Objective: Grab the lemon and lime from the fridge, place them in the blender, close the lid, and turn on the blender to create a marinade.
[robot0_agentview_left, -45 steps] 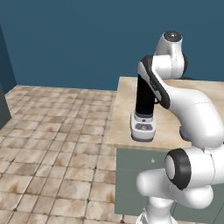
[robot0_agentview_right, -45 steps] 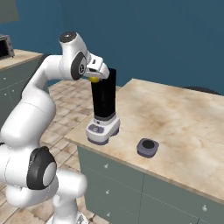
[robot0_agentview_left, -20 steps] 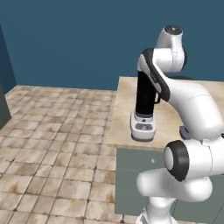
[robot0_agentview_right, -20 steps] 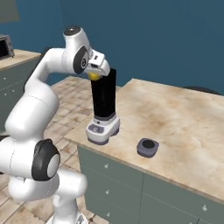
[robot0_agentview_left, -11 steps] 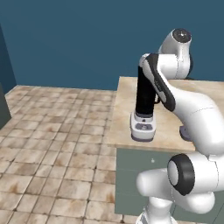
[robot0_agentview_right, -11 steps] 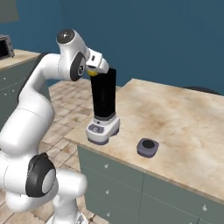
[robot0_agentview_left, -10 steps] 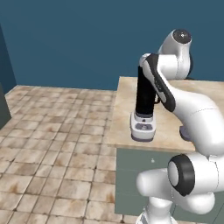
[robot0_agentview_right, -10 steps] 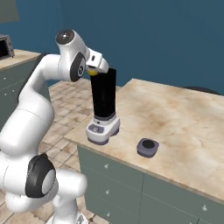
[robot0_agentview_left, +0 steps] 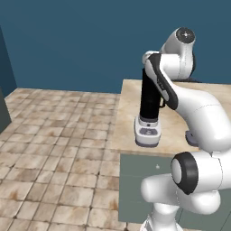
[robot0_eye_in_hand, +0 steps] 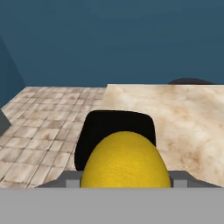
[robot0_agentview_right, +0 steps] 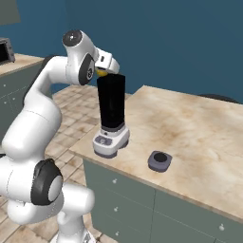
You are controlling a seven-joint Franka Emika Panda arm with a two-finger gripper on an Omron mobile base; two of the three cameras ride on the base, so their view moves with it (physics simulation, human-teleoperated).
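- I have the end effector (robot0_agentview_right: 101, 72) pinching the lemon (robot0_eye_in_hand: 125, 160), a yellow ball that sits between the fingers at the 6 o'clock edge of the hand view.
- In the right base view I see the lemon as a small yellow patch just above the top rim of the blender (robot0_agentview_right: 111, 115), at its 11 o'clock corner.
- In the hand view the open black mouth of the blender jar lies right behind the lemon, toward 12 o'clock.
- The blender stands upright near the counter (robot0_agentview_right: 199, 133) edge, black jar on a pale base with a button panel on the front; in the left base view the arm crosses in front of the jar.
- The lid (robot0_agentview_right: 159, 161) rests flat on the counter, at about 4 o'clock from the blender base in the right base view, near it but apart.
- Beyond the counter I see a tiled floor (robot0_agentview_left: 54, 149) and a dark blue wall (robot0_agentview_left: 81, 40).
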